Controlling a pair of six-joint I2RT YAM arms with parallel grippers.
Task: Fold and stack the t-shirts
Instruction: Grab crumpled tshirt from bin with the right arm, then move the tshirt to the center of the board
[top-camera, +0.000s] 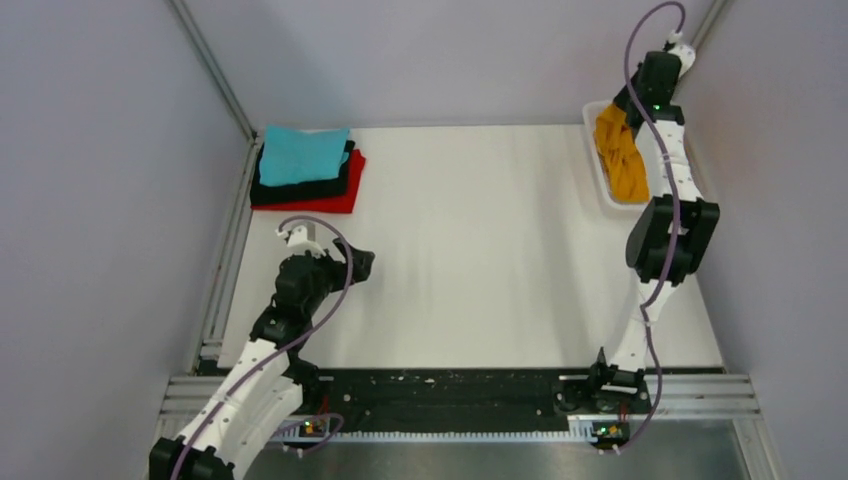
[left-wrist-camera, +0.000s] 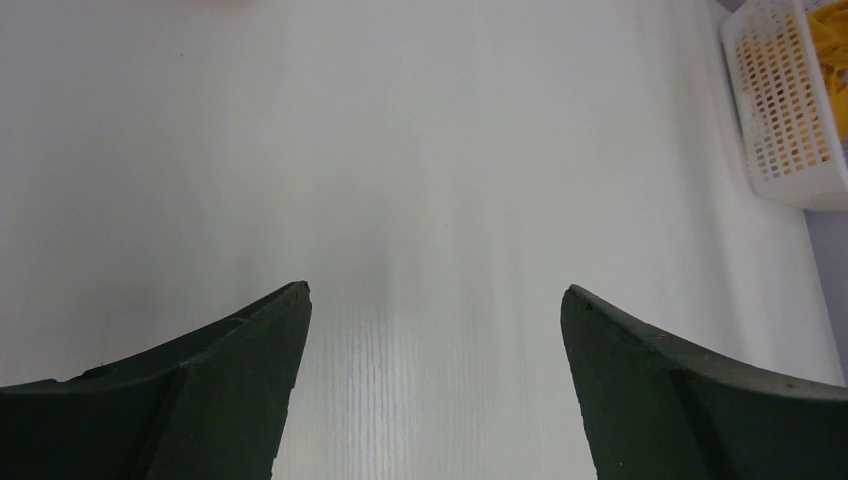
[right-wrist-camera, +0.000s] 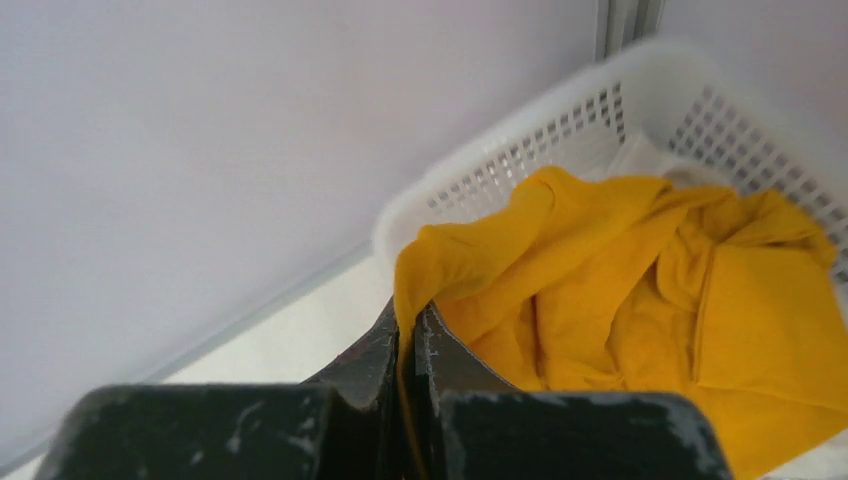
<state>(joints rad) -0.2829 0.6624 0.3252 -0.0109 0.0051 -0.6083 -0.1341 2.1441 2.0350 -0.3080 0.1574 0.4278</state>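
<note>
A mustard-orange t-shirt (top-camera: 622, 158) lies crumpled in a white basket (top-camera: 594, 168) at the back right. My right gripper (right-wrist-camera: 408, 318) is shut on an edge of this shirt (right-wrist-camera: 640, 280) and holds it up over the basket (right-wrist-camera: 520, 150). At the back left a teal t-shirt (top-camera: 303, 153) lies folded on a black one (top-camera: 340, 181), on a red one (top-camera: 335, 201). My left gripper (left-wrist-camera: 435, 295) is open and empty over bare table; in the top view it (top-camera: 362, 262) is near the table's left side.
The white table (top-camera: 480, 250) is walled by grey panels left, right and behind. The basket also shows at the upper right of the left wrist view (left-wrist-camera: 790, 100). A black rail (top-camera: 450, 390) runs along the near edge between the arm bases.
</note>
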